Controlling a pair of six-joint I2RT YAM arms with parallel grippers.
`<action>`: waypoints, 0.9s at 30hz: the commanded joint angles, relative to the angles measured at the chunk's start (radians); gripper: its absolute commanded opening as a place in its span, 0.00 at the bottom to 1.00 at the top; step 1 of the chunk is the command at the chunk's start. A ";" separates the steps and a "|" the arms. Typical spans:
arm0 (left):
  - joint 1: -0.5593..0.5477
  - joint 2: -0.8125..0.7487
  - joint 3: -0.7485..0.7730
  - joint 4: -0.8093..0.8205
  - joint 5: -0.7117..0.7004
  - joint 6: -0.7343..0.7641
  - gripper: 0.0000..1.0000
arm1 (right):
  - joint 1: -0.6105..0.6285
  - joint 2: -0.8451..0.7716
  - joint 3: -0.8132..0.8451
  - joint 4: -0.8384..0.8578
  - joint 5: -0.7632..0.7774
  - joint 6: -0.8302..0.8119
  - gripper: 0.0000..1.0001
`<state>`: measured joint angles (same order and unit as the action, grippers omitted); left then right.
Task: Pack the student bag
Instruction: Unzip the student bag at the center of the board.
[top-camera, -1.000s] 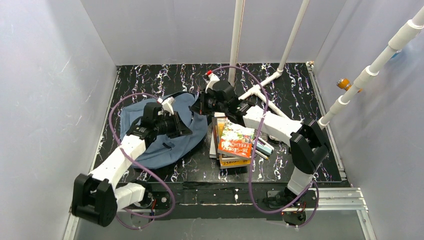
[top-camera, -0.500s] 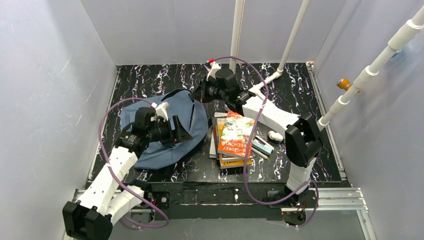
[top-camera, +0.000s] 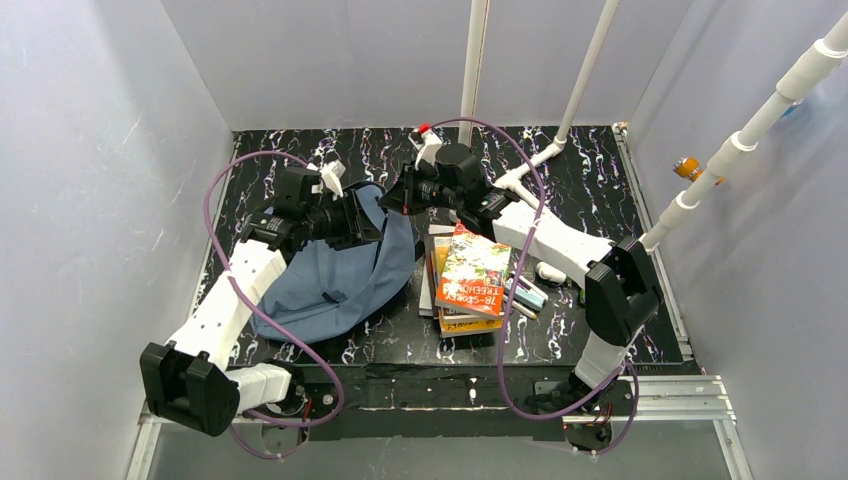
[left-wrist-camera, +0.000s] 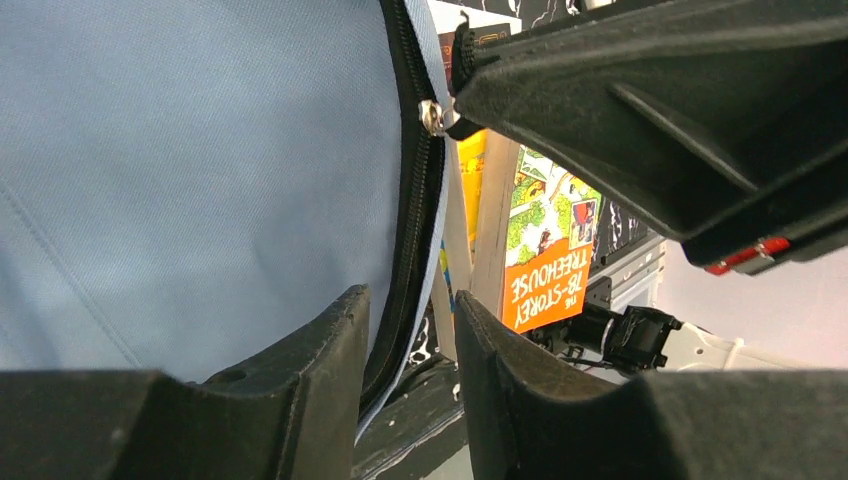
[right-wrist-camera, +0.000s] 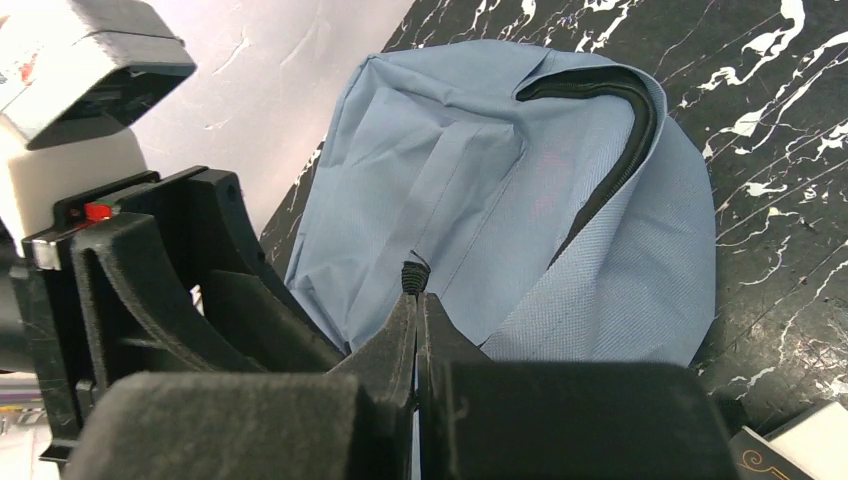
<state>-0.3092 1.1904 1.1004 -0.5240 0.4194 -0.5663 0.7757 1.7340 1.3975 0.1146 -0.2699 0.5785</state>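
Note:
The slate-blue student bag (top-camera: 330, 280) lies on the left half of the black marbled table, its dark zipper (left-wrist-camera: 408, 230) running along the right edge. My right gripper (top-camera: 402, 197) is at the bag's top right and is shut on the small dark zipper pull (right-wrist-camera: 412, 275), whose metal slider (left-wrist-camera: 432, 117) shows in the left wrist view. My left gripper (top-camera: 372, 218) is right beside it over the same edge. It is open (left-wrist-camera: 410, 300), and the zipper hem passes through the gap between its fingers. In the right wrist view, blue fabric (right-wrist-camera: 480, 180) fills the space ahead.
A stack of books (top-camera: 468, 280) topped by an orange Treehouse book (left-wrist-camera: 545, 270) lies just right of the bag. Pens and a small case (top-camera: 528, 295) lie beside the stack. White pipes (top-camera: 520, 180) cross the back right. Grey walls enclose three sides.
My left arm has risen at the bag's right edge, next to the right gripper. The right gripper has shifted only slightly. The bag's edge has been drawn longer.

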 joint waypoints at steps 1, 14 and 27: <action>0.004 -0.015 -0.022 0.052 0.054 -0.010 0.36 | 0.003 -0.061 0.026 0.095 -0.028 0.016 0.01; -0.002 0.052 -0.062 0.067 0.037 -0.001 0.20 | 0.017 -0.057 0.038 0.105 -0.038 0.029 0.01; -0.024 -0.021 -0.114 0.124 0.118 0.042 0.00 | 0.028 -0.033 0.067 0.088 0.064 -0.007 0.01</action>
<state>-0.3119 1.2652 1.0317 -0.4252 0.4934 -0.5728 0.7952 1.7332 1.3979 0.1158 -0.2646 0.5945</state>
